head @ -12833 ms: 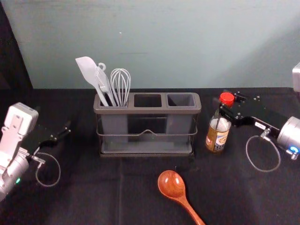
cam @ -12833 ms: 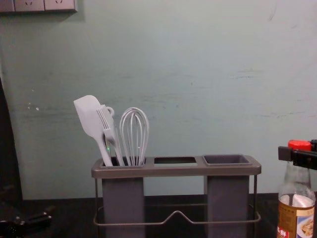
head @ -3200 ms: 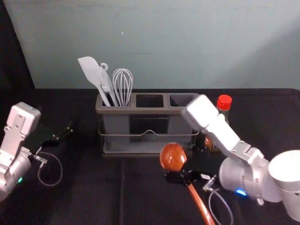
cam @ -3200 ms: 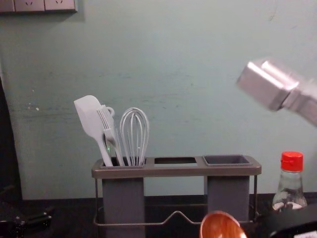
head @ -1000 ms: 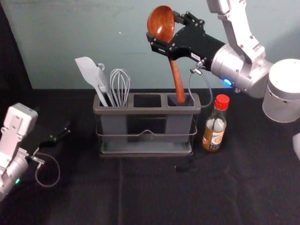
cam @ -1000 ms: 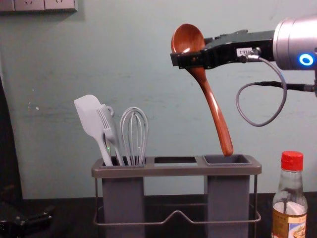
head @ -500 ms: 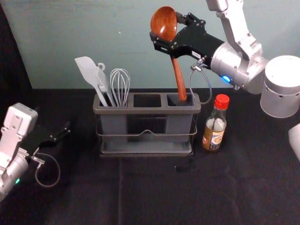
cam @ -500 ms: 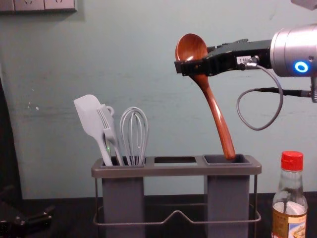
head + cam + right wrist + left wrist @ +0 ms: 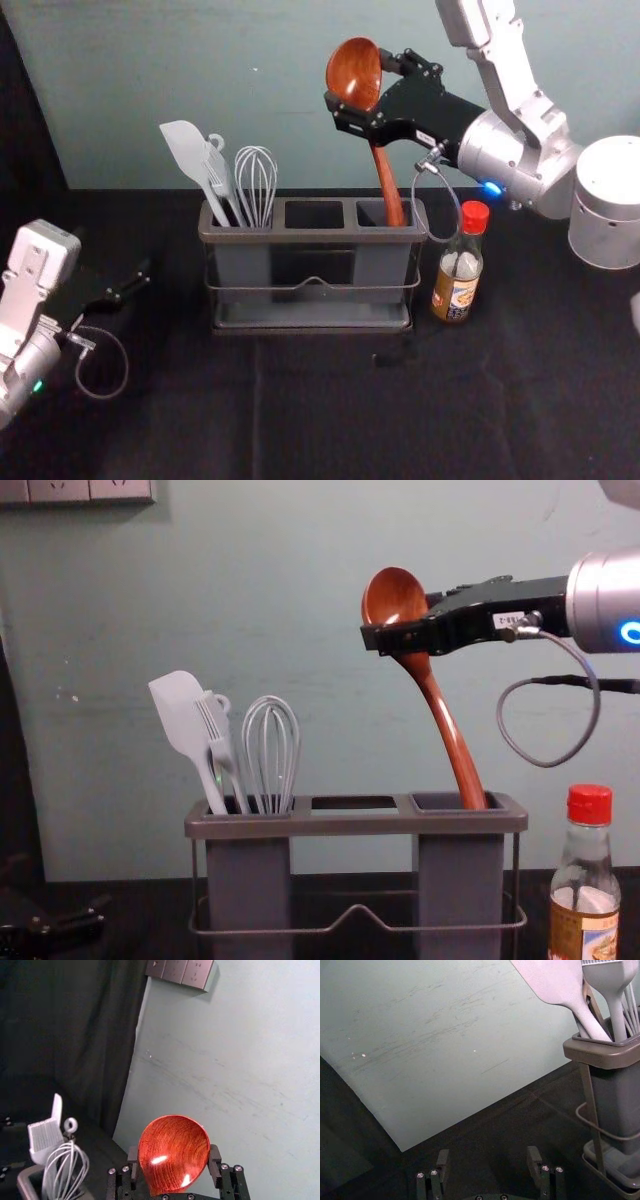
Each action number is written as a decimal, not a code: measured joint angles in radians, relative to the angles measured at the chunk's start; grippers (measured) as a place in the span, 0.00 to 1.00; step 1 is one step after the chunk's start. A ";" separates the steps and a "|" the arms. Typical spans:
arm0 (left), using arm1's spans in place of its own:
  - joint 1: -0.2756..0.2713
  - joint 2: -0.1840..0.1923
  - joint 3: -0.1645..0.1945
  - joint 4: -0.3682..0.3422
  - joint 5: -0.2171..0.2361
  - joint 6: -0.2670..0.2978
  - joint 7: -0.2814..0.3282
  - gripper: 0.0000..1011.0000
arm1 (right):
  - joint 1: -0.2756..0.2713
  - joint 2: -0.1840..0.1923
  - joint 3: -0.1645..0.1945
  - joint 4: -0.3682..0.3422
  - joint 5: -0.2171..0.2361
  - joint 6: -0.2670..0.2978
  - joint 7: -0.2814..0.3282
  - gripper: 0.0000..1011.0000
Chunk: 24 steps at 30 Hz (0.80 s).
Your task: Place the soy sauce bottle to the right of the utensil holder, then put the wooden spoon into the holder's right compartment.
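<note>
Spoon [image 9: 448, 725], glossy wood, slants into boxy holder [image 9: 320, 237] from right tool [image 9: 360, 84] above.

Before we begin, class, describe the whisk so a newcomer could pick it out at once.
Find the three-compartment utensil holder, then its left compartment. The whisk stands there, nearest the holder's middle. Its open wire loops distinguish it from the flat spatula.

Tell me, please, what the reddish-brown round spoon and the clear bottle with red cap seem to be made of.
The reddish-brown, round-bowled wooden spoon looks varnished and glossy: grain lines and bright highlights show in its bowl. The clear, narrow-necked, red-capped bottle looks like smooth glass: transparent and shiny, though plastic is possible.
</note>
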 joint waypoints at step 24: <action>0.000 0.000 0.000 0.000 0.000 0.000 0.000 1.00 | -0.170 0.122 0.077 -0.216 0.060 -0.009 0.008 0.83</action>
